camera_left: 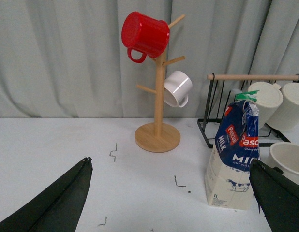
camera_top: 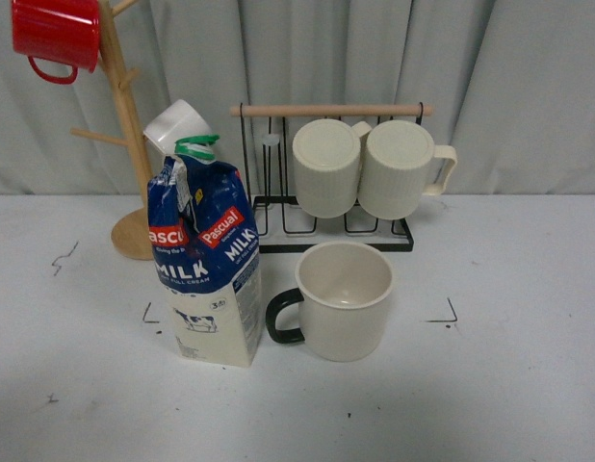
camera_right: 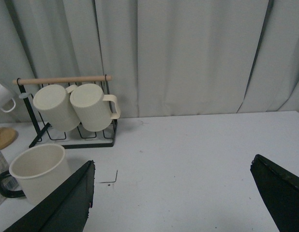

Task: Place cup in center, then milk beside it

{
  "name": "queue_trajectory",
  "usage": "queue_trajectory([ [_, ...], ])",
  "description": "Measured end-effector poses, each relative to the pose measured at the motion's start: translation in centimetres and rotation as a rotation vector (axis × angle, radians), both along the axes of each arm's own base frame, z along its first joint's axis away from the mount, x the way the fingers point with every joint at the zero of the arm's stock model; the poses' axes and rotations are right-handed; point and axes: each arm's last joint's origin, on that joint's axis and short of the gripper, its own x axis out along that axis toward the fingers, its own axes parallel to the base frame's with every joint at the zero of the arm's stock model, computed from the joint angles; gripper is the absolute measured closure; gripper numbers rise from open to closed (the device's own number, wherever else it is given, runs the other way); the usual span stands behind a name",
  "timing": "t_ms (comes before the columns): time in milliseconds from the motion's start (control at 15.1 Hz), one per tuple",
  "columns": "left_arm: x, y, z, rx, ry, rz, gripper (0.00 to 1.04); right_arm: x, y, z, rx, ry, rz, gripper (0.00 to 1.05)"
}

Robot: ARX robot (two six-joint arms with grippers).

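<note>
The cup (camera_top: 344, 299), a wide cream mug with a black loop handle, stands upright in the middle of the table between the corner marks. Its handle points toward the milk (camera_top: 203, 255), a tall blue and cream carton with a green cap, standing right beside it on the left. The two almost touch. Neither arm shows in the front view. In the left wrist view the left gripper (camera_left: 171, 186) is open, with the milk (camera_left: 234, 157) close to one finger. The right gripper (camera_right: 171, 183) is open over bare table, the cup (camera_right: 38, 170) off to one side.
A black wire rack (camera_top: 331, 178) with two ribbed cream mugs stands behind the cup. A wooden mug tree (camera_top: 132, 135) at the back left carries a red mug (camera_top: 57, 37) and a small white cup (camera_top: 177, 125). Grey curtain closes the back.
</note>
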Motion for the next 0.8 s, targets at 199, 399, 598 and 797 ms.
queue_trajectory([
  [199,0.0,0.0,0.0,0.0,0.0,0.0,0.07,0.0,0.0,0.0,0.0,0.0,0.0,0.06],
  [399,0.0,0.0,0.0,0.0,0.0,0.0,0.07,0.0,0.0,-0.01,0.0,0.0,0.0,0.06],
  [598,0.0,0.0,0.0,0.0,0.0,0.0,0.07,0.0,0.0,0.0,0.0,0.0,0.0,0.06],
  [797,0.0,0.0,0.0,0.0,0.0,0.0,0.07,0.0,0.0,0.0,0.0,0.0,0.0,0.06],
])
